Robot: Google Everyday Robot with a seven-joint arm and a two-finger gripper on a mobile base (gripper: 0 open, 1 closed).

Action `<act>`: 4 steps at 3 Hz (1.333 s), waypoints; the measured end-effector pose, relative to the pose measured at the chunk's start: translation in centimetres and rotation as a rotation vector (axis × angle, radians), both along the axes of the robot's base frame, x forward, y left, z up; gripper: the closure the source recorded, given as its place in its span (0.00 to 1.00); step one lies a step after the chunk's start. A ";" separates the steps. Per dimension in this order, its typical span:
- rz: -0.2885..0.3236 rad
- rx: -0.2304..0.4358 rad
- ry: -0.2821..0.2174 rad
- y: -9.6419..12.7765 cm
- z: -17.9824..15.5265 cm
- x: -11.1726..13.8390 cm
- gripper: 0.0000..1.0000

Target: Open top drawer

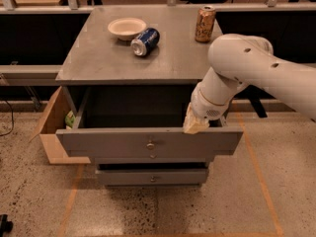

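Note:
The top drawer is pulled far out from the grey cabinet, its dark inside showing. Its flat grey front has a small round metal knob at the centre. My gripper hangs from the white arm at the drawer's right side, right at the top edge of the front panel. Below it are two narrower grey drawers, the lower one slightly out.
On the cabinet top are a white bowl, a blue can lying on its side and an upright tan can. An open cardboard box stands at the cabinet's left. Railings run behind.

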State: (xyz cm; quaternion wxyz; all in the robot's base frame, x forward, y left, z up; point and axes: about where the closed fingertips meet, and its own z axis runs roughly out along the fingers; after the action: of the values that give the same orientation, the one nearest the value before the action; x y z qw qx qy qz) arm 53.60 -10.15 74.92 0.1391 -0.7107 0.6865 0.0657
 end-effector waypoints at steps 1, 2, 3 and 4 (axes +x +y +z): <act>-0.014 -0.015 -0.033 -0.5 1.0 -0.3 1.00; -0.032 -0.035 -0.091 -0.8 0.7 0.8 1.00; -0.047 -0.048 -0.150 -1.0 0.2 3.4 1.00; -0.055 -0.062 -0.189 -1.1 -0.6 6.3 1.00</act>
State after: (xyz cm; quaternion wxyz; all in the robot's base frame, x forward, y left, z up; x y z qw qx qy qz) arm 59.95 -11.23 74.34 0.1828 -0.6985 0.6914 -0.0268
